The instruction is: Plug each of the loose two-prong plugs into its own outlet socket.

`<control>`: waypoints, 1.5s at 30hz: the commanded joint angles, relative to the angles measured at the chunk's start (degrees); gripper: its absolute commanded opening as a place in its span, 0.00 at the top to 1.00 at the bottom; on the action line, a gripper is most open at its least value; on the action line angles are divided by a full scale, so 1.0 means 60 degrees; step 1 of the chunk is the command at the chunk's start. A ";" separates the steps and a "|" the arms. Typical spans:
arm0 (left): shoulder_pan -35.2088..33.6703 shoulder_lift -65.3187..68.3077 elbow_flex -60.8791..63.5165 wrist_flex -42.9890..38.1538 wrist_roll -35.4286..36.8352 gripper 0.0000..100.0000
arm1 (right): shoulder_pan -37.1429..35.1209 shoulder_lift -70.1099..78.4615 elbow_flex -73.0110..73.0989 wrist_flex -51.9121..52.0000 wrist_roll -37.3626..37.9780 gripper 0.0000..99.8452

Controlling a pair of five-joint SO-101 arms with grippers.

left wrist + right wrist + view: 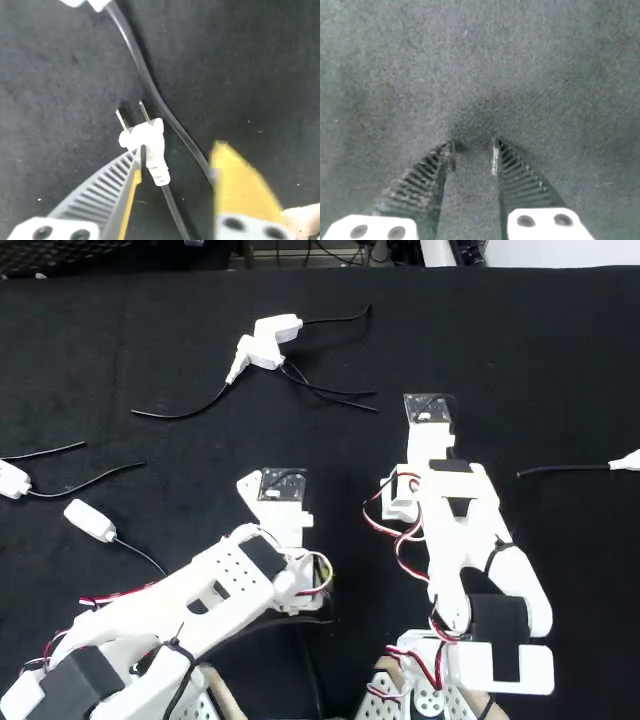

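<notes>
At the high view's right edge, a white plug [628, 460] is cut off, and we see just its tip and black cord [560, 470]. At the left edge, another white piece [12, 480] is partly out of frame. Far across the bench [120, 340], we cannot tell whether the white pair [264, 344] is joined. In the left wrist view, a white body [84, 3] is clipped by the picture's edge. The left gripper [178, 150] has a yellow finger [237, 185] that is blurred.

Black felt-like cloth [480, 60] lies under the right gripper [472, 145] and the left gripper [177, 150]. Far ahead of both, past the cloth edge: dark cables [330, 252], possibly a white panel [560, 250].
</notes>
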State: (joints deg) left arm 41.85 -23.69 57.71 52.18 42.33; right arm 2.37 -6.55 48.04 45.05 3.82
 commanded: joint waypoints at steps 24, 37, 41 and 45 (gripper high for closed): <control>-0.0564 -0.0571 0.0549 -0.0469 0.0542 0.62 | -0.0117 0.0007 -0.0418 -0.0059 -0.0044 0.88; -0.0300 -0.0234 0.0652 -0.0791 0.0484 0.79 | -0.0117 0.0007 -0.0403 -0.0059 -0.0044 0.88; -0.0359 -0.0147 0.0462 -0.0806 -0.0059 0.95 | -0.0117 0.0007 -0.0403 -0.0059 -0.0044 0.88; -0.0374 -0.0161 0.0476 -0.0791 -0.0410 0.96 | -0.0117 0.0007 -0.0403 -0.0059 -0.0044 0.88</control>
State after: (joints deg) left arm 39.56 -24.57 61.85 47.60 41.71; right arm 2.37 -6.55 48.04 45.05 3.82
